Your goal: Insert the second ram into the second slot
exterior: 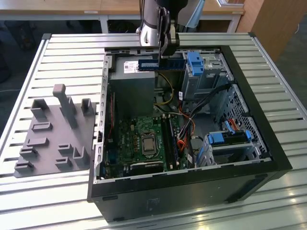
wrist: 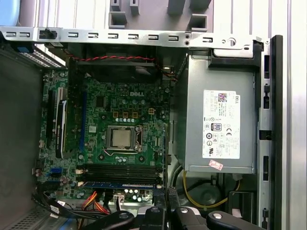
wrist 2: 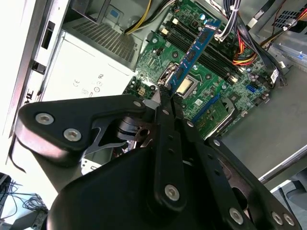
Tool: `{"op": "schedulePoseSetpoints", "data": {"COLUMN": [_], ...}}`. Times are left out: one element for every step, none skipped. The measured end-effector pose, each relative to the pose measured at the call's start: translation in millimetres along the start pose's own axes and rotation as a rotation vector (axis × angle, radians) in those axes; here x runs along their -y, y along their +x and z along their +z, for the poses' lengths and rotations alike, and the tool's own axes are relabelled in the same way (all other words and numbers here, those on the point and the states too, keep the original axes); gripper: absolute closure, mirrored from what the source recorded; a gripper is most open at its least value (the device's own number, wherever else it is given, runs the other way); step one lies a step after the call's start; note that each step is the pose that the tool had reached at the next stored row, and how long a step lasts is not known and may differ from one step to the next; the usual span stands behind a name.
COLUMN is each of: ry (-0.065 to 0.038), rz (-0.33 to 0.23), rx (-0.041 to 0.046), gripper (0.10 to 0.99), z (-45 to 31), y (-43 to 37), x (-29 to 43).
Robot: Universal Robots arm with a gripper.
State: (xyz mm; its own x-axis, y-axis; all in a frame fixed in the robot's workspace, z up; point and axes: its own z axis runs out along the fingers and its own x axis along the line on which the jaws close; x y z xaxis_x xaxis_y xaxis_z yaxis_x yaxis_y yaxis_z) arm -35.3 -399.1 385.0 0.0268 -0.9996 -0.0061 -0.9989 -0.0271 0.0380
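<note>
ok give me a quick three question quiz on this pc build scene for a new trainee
1. True or false: the gripper has seated the second ram in a slot on the motherboard.
2. Multiple choice: in the exterior view, the grey fixture plate lies A) inside the computer case, B) on the exterior view's left of the case, C) on the exterior view's right of the case.
3. Short answer: what colour are the drive-bay clips?

Key: 1 false, the gripper holds the stick in the air above the case. 2 B. 3 blue.
</note>
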Motion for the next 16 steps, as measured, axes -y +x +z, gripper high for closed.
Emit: {"op": "schedulePoseSetpoints", "data": {"ry": [0.000, 0.000, 0.000, 0.000, 0.000, 0.000, 0.000, 0.000, 0.000, 0.000, 0.000, 0.000, 0.000, 0.000, 0.000, 0.000], "rz": [0.000, 0.000, 0.000, 0.000, 0.000, 0.000, 0.000, 0.000, 0.000, 0.001, 0.001, 0.001, 0.001, 0.001, 0.001, 0.001], "rx": [-0.0010, -0.0013, -0.0041, -0.0084, -0.0087, -0.0091, -0.0098, -0.0104, -0.0108, -0.0136, -0.0156, -0.0158, -0.0158, -0.0169, -0.0171, -0.0174], "gripper": [0.949, 0.949, 0.949, 0.949, 0.949, 0.949, 0.949, 0.949, 0.949, 0.949, 0.949, 0.949, 0.949, 0.949, 0.949, 0.949], "z": [0.0, 0.0, 0.0, 0.0, 0.0, 0.0, 0.0, 0.0, 0.0, 0.0, 0.0, 0.0, 0.1, 0.0, 0.0, 0.0], "y": [0.1, 0.1, 0.2, 0.3, 0.3, 0.3, 0.2, 0.3, 0.3, 0.4, 0.6, 0.7, 0.8, 1.7, 1.9, 2.1], "x": [0.0, 0.0, 0.0, 0.0, 0.0, 0.0, 0.0, 0.0, 0.0, 0.0, -0.1, -0.1, 0.0, -0.1, -0.1, -0.1]}}
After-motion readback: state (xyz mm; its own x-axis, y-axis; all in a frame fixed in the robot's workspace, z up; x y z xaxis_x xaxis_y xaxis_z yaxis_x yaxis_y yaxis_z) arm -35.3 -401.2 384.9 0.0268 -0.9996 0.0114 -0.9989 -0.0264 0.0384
